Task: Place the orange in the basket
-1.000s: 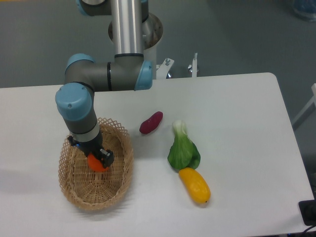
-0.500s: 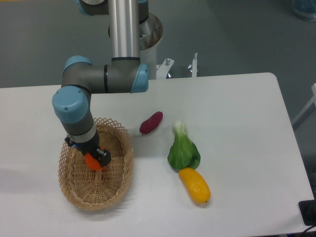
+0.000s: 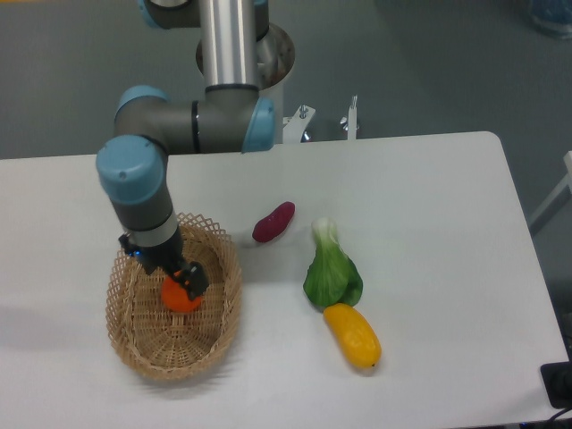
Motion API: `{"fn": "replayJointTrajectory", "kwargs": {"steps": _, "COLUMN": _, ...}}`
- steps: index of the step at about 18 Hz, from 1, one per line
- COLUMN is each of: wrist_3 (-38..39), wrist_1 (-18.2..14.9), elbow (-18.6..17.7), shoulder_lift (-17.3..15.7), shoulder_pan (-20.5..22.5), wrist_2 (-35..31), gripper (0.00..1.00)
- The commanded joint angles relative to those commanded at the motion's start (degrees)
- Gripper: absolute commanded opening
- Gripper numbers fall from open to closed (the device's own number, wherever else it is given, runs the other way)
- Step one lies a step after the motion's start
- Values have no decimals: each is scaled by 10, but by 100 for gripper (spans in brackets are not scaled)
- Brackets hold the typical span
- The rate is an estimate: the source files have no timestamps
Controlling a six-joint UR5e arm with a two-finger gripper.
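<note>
The orange (image 3: 180, 299) lies on the floor of the oval wicker basket (image 3: 214, 315) at the table's left front. Most of its round shape shows. My gripper (image 3: 182, 279) hangs straight down inside the basket, just above the orange's upper edge. One black finger (image 3: 194, 278) overlaps the fruit's top right. The jaws look open and no longer clamp the orange. The arm's blue-capped wrist covers the basket's far rim.
A purple sweet potato (image 3: 273, 222) lies right of the basket. A green bok choy (image 3: 332, 271) and an elongated yellow fruit (image 3: 352, 336) lie further right. The robot's base column (image 3: 234, 45) stands at the table's back edge.
The gripper moved left inside the basket with the orange, then shifted right and rose a little. The orange now shows more fully below the fingers, resting in the basket.
</note>
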State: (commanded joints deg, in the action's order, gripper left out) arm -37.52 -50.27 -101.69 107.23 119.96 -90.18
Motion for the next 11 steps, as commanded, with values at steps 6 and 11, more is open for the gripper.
{"fn": "replayJointTrajectory", "kwargs": {"steps": 6, "wrist_3": -57, "wrist_1": -3, "elbow": -4, "shoulder_lift": -10, "shoulder_pan": 21, "wrist_2": 3, "gripper": 100}}
{"fn": "replayJointTrajectory", "kwargs": {"steps": 11, "wrist_3": -77, "wrist_1": -3, "elbow": -14, "shoulder_lift": -11, "shoulder_pan": 32, "wrist_2": 3, "gripper": 100}}
